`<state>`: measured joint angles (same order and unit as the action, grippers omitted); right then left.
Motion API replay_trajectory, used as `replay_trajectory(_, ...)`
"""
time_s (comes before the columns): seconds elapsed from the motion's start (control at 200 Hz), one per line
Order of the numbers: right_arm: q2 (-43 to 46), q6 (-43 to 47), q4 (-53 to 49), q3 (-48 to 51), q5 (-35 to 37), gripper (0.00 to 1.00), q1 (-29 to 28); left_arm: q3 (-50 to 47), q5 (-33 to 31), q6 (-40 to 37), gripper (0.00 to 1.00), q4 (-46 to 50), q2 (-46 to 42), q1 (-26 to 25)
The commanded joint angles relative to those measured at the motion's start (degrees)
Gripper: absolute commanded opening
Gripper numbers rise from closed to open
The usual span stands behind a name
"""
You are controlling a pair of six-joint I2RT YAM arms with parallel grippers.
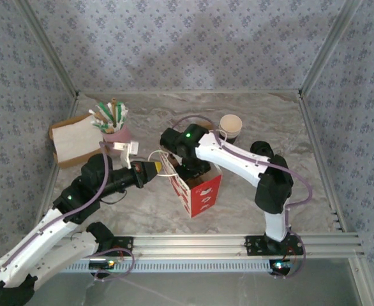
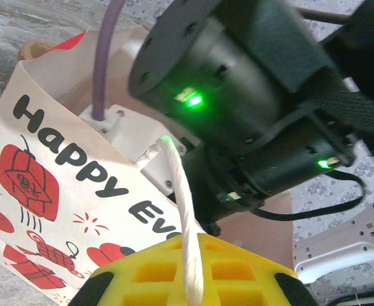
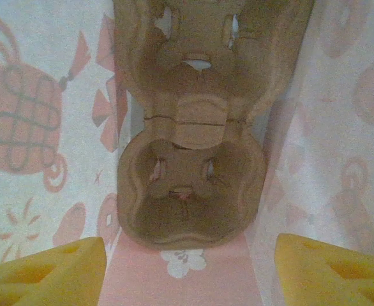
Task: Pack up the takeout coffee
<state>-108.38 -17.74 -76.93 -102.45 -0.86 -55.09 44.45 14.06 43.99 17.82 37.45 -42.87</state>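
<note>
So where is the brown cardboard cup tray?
The cup tray sits inside the red paper bag, mid-table, seen from the right wrist between the bag's walls.

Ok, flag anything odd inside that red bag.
Nothing looks spilled or torn. The cardboard carrier lies at the bottom of the red bag with empty wells, the right gripper hangs open above it, and the left gripper pinches the rope handle.

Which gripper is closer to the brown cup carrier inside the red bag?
Right. The right gripper hangs open inside the red bag, directly above the cup carrier. The left gripper is outside, shut on the bag's white rope handle.
</note>
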Motion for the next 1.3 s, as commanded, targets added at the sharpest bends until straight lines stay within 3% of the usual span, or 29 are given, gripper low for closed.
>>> replay_trajectory(0.0,3.2,-1.5,-1.8,-2.2,0.1,0.74,-0.1,0.5,-0.7,-1.1,0.00,-1.7,0.3,-0.4)
replay_trajectory(0.17,5.9,-1.9,-1.1,-3.4,-0.1,0.80,0.0,0.5,-1.4,-1.4,0.00,-1.8,0.9,-0.3)
replay_trajectory(0.45,13.2,-3.4,4.4,-4.0,-1.7,1.00,1.2,1.1,-2.6,-1.8,0.01,-1.7,1.3,-0.3)
replay_trajectory(0.814,19.5,-5.0,11.3,-5.0,-6.1,1.00,2.6,1.8,-5.1,-2.6,0.04,-0.7,1.8,-0.3)
replay_trajectory(0.979,23.6,-4.5,13.2,-5.0,-4.6,1.00,2.6,2.5,-8.3,-3.2,0.14,2.0,1.8,0.7)
replay_trajectory(1.189,29.9,-2.7,13.1,-3.2,-1.6,1.00,3.0,3.8,-3.2,-2.8,0.28,1.2,3.1,6.4)
replay_trajectory(1.294,33.8,-1.9,13.0,-0.4,0.6,1.00,4.0,5.5,-1.6,-2.7,0.43,1.3,3.8,7.5)
